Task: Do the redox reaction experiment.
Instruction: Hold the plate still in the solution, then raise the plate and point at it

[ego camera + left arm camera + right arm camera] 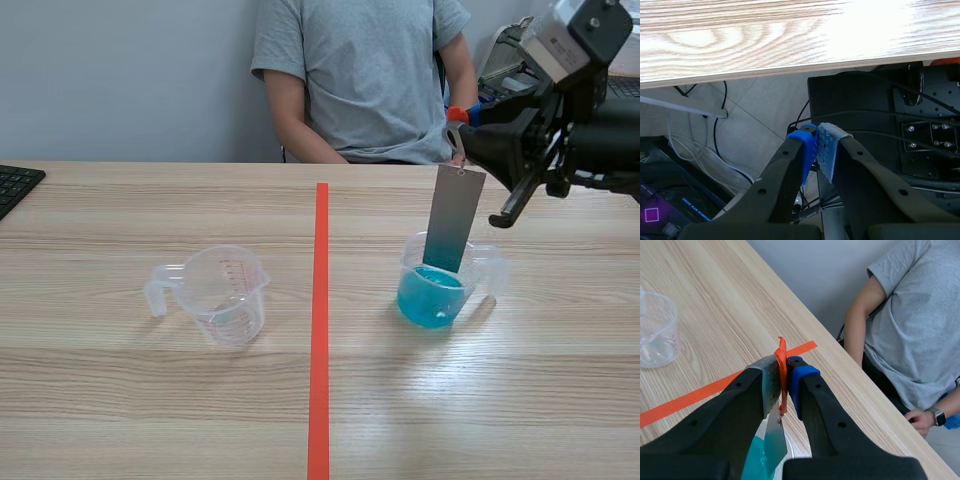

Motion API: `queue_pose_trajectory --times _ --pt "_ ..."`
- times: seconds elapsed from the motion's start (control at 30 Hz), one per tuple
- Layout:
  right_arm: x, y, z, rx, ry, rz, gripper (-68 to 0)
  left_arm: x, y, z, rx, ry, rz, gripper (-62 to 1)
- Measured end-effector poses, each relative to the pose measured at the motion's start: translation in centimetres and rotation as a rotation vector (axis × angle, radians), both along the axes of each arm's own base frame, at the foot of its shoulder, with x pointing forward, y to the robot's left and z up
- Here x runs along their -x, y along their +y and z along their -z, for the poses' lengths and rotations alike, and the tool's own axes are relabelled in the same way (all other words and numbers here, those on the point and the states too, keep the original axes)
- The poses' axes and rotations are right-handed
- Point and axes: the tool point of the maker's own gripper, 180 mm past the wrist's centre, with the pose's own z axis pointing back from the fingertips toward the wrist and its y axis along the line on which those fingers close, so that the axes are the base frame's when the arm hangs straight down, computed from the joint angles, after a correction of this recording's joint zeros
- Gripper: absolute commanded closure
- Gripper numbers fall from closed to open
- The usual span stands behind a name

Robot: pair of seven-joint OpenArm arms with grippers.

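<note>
A grey metal strip [453,225] hangs upright with its lower end dipped in the blue liquid of a clear beaker [437,285] right of the tape line. An orange ribbon [456,118] holds the strip's top end. My right gripper [472,128] is shut on that ribbon, raised above the beaker. In the right wrist view the orange ribbon [782,360] sits pressed between the fingers of my right gripper [785,371], with the strip [775,437] and blue liquid [754,465] below. My left gripper [816,142] is shut on nothing, below the table edge [790,70].
An empty clear measuring beaker [222,293] stands left of the orange tape line [320,320]. A keyboard corner [15,185] lies at the far left. A person in a grey shirt [360,70] sits across the table, one hand [922,421] near its far edge.
</note>
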Motion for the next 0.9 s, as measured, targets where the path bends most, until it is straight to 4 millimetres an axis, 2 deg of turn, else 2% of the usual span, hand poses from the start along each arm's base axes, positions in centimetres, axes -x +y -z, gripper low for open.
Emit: queue_pose_trajectory --times 0.33,0.9 --pt "0.8 -0.4 -3.9 -0.035 -0.027 0.000 -1.3 0.0 0.0 0.0 0.000 -0.003 0.000 -3.6" --pt "2.1 0.0 -9.2 -0.081 -0.054 -0.008 -1.3 -0.1 0.0 -0.1 0.000 -0.004 0.000 -3.6"
